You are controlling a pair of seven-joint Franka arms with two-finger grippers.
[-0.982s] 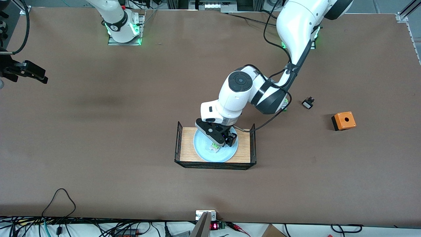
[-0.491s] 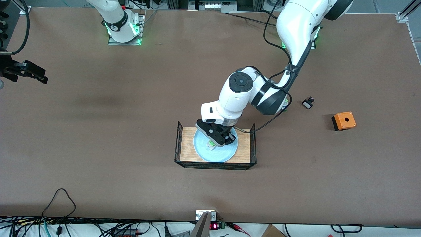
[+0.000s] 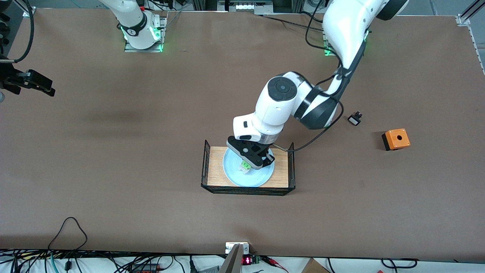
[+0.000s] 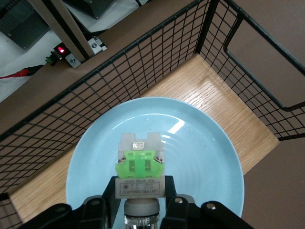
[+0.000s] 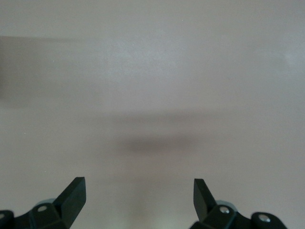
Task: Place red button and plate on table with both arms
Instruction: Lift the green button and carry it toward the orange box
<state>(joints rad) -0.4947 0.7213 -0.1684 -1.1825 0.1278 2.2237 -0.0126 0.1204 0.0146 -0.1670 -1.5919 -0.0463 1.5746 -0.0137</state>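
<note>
Clamping my left gripper [image 4: 138, 202] on the red button [image 4: 139, 171] over the plate [image 4: 209, 157], ready to lift; right gripper [image 5: 138, 191] waits, jaws apart.

surface – brown tabletop [image 3: 113, 170] | near edge – cable tangle [image 3: 68, 261]

Left gripper [image 3: 253, 165] down in tray [image 3: 246, 189], over plate [image 3: 231, 172]; wire walls hem it at both ends and on camera side, way out upward or over the open back side. Right gripper [image 5: 139, 191]: bare table [image 3: 113, 159] below, nothing near.
</note>
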